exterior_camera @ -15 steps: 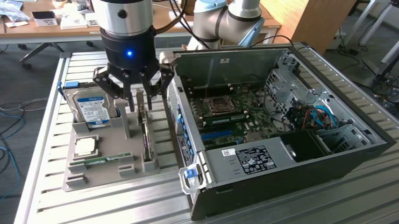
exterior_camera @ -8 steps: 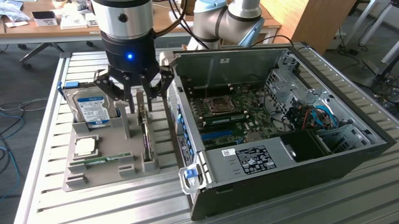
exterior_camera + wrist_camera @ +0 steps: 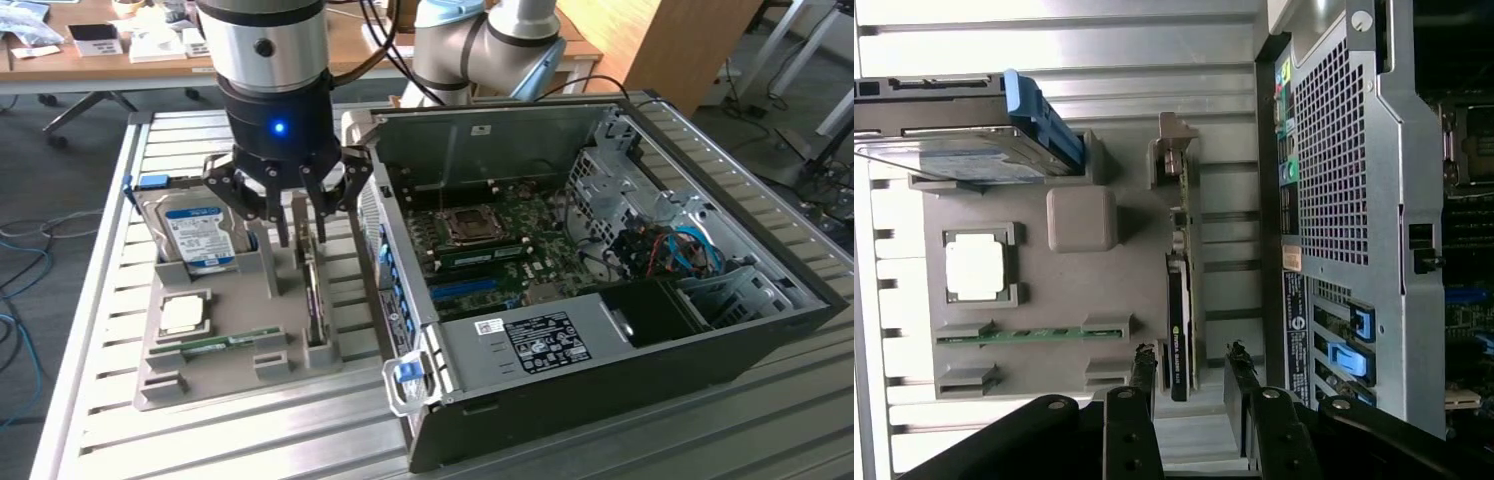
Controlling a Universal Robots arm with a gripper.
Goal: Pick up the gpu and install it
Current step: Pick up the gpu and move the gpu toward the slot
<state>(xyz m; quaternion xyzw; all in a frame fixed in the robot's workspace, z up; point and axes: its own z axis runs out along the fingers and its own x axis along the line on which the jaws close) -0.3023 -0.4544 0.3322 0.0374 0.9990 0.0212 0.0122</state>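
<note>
Gripper part open, poised over the gpu. Best approach, imo: centre on the card edge, jaws square, no tilt.

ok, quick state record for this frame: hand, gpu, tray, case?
hand: open, low over the tray, fingers straddling one end of the gpu
gpu: standing on edge in its tray slot, not lifted, not installed
contact: cannot tell whether the hand touches the card
tray: gray; also holds hard drive, cpu, memory stick
case: side open, next to the tray on the exterior view's right, motherboard exposed
</note>
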